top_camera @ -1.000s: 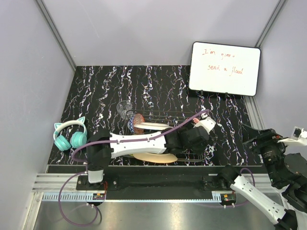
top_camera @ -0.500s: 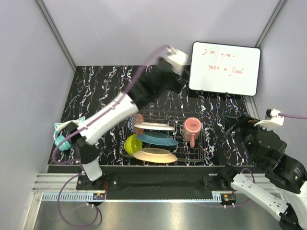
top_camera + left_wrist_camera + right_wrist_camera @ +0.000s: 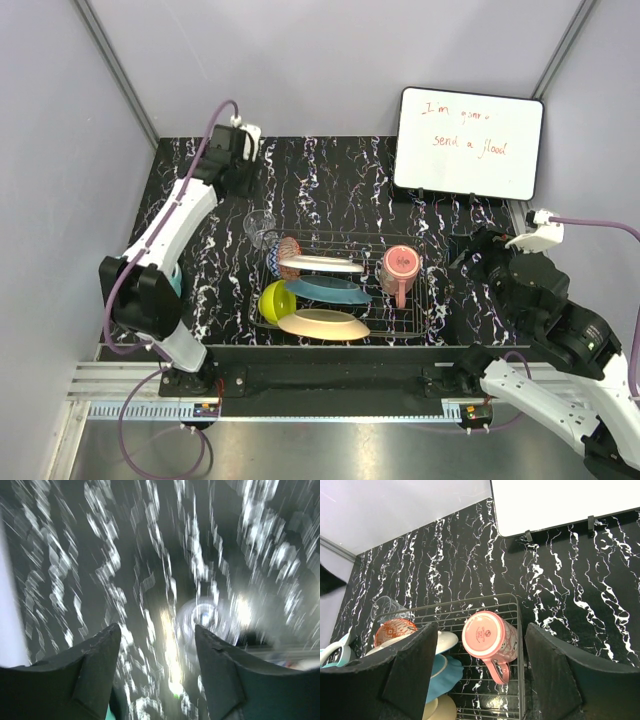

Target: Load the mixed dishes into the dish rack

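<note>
The clear glass stands just beside the dish rack's far-left corner, toward the bases from the left tool, which is parted and empty. The right tool, also wide and empty, is farther off.

The left arm holds the left jaws over the far left part of the table; they are parted. Closest to them, on their near side, the clear glass stands on the table by the dish rack's far left corner. Past the glass from those jaws, the rack holds the small red-patterned bowl, white red-speckled plate, teal plate, cream plate and yellow-green bowl. The pink cup sits at the rack's right end, just left of the right jaws and apart from them.
</note>
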`<state>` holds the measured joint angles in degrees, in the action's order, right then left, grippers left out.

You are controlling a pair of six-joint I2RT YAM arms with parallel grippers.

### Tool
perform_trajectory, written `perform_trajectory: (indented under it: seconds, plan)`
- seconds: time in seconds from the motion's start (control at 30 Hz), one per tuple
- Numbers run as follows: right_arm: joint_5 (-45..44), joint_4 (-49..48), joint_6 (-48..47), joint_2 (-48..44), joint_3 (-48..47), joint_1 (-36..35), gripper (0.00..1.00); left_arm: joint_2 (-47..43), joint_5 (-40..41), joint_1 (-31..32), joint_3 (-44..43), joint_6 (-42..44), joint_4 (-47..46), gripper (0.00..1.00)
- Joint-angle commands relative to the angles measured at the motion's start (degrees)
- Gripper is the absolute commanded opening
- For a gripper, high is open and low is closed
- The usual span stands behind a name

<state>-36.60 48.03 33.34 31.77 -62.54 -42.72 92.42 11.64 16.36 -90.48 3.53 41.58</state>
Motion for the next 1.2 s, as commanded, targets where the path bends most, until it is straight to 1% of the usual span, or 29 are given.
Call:
perform_trajectory:
  seconds: [0.0, 0.2, 0.7, 0.77, 0.8, 0.83, 0.87, 0.93, 0.97, 1.03, 1.13, 1.17]
  plan:
    - [0.2, -2.6, -0.6, 0.0, -0.1, -0.5, 0.78, 0.0, -4.4, -1.9, 4.8, 1.0, 0.8, 0.61]
    - [0.3, -1.8, -0.3, -0.5, -0.1, -0.5, 0.78, 1.8, -5.3, -2.6, 9.4, 1.3, -1.6, 0.58]
    - [0.0, -0.4, 1.2, -0.8, -0.4, -0.5, 0.77, 13.5, -7.6, -3.2, 9.8, -1.2, -5.7, 0.51]
    - [-0.1, -0.5, 1.4, -0.7, -0.2, -0.5, 0.77, 14.2, -7.8, -3.3, 10.1, -1.2, -6.4, 0.47]
    - [0.0, -0.5, 1.5, -0.5, -0.1, -0.5, 0.77, 15.0, -8.0, -3.3, 10.1, -1.1, -6.5, 0.43]
    - [-0.1, -0.5, 1.5, -0.4, -0.1, -0.5, 0.77, 15.4, -8.6, -3.4, 10.0, -1.2, -6.5, 0.32]
    - [-0.1, -0.5, 1.6, -0.3, -0.1, -0.5, 0.77, 15.9, -8.9, -3.4, 10.1, -1.3, -6.6, 0.26]
    - [0.1, -0.7, 1.5, -0.1, -0.1, -0.5, 0.77, 16.0, -9.7, -3.6, 10.6, -1.9, -7.2, 0.05]
    - [0.1, -0.8, 1.5, 0.0, -0.1, -0.5, 0.77, 15.8, -9.7, -3.6, 10.8, -2.1, -7.4, 0.0]
    - [0.3, -1.3, 1.3, 0.0, -0.1, -0.5, 0.77, 14.8, -10.0, -3.6, 12.0, -2.7, -8.6, 0.0]
    - [0.8, -2.1, 0.8, 0.4, -0.4, -0.5, 0.76, 10.8, -10.8, -3.7, 12.6, -3.4, -8.7, 0.0]
    - [1.1, -2.8, 0.4, 0.5, -0.5, -0.5, 0.76, 7.5, -11.3, -3.7, 12.5, -3.4, -8.6, 0.0]
